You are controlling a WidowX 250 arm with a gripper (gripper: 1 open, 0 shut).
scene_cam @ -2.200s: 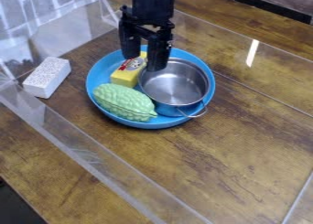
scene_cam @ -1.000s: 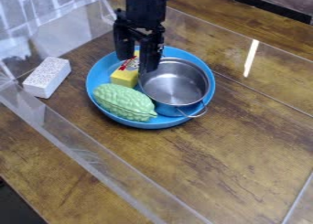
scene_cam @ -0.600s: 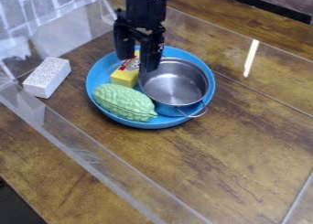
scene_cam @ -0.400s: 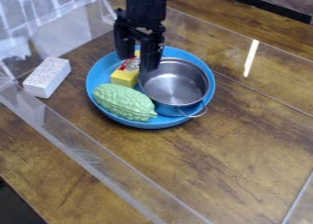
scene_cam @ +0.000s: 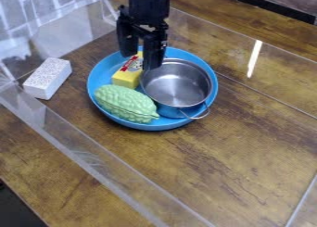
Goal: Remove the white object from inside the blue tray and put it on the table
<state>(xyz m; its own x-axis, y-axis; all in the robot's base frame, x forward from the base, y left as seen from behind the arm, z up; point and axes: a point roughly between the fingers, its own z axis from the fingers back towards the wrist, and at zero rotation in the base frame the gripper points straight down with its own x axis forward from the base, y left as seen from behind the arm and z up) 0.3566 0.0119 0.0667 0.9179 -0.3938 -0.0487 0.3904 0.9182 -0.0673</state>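
The white object [scene_cam: 47, 78], a speckled rectangular block, lies on the table [scene_cam: 235, 166] to the left of the blue tray [scene_cam: 102, 82], a short gap away from its rim. My gripper [scene_cam: 139, 57] hangs over the tray's back left part, pointing straight down. It is open, with nothing between its black fingers [scene_cam: 126, 45]. Their tips stand just above a yellow block [scene_cam: 128, 76] in the tray.
Also in the tray are a steel pot [scene_cam: 177, 85] on the right and a bumpy green vegetable [scene_cam: 126, 103] at the front. A clear panel edge [scene_cam: 87, 161] runs across the glossy tabletop at the front left.
Since the earliest frame my gripper has shifted slightly to the left over the tray, then risen slightly. It stays open. The white block has not moved.
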